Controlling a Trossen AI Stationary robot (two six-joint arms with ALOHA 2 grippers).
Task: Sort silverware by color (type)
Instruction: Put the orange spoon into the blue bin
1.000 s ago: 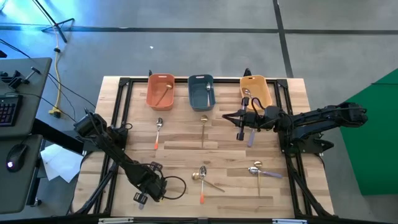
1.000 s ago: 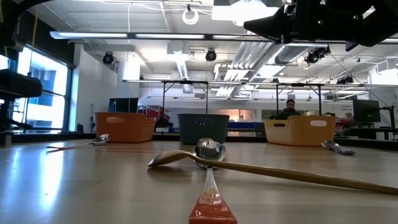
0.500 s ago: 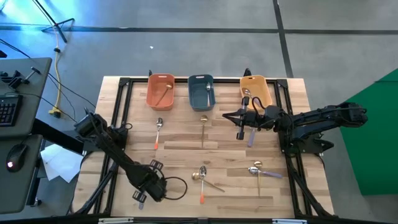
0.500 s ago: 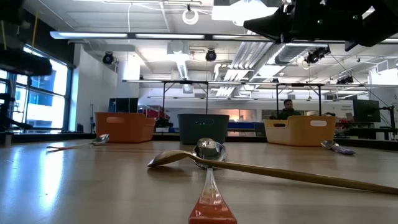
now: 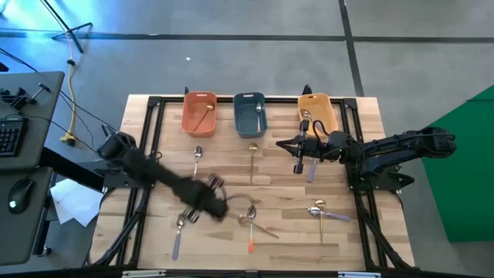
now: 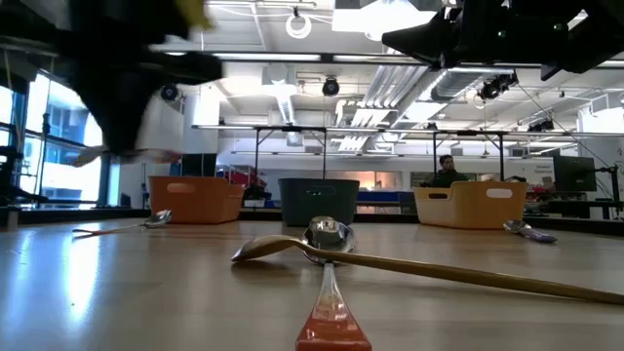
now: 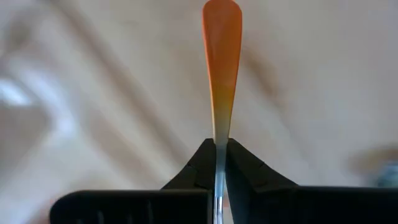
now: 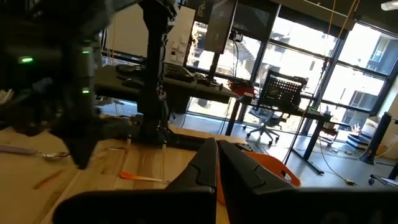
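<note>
Left gripper (image 7: pixel 219 163): jaws closed on orange-handled spoon (image 7: pixel 221 56), handle projecting ahead of them | right gripper (image 5: pixel 298 166): jaws closed, nothing held, purple-handled spoon (image 5: pixel 312 169) just beside | progress: some spoons are binned, several are left on table (image 5: pixel 224 174)

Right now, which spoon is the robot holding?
The orange-handled spoon, pinched by its silver neck in the shut left gripper. It is the only spoon in a grip; the others lie loose.
</note>
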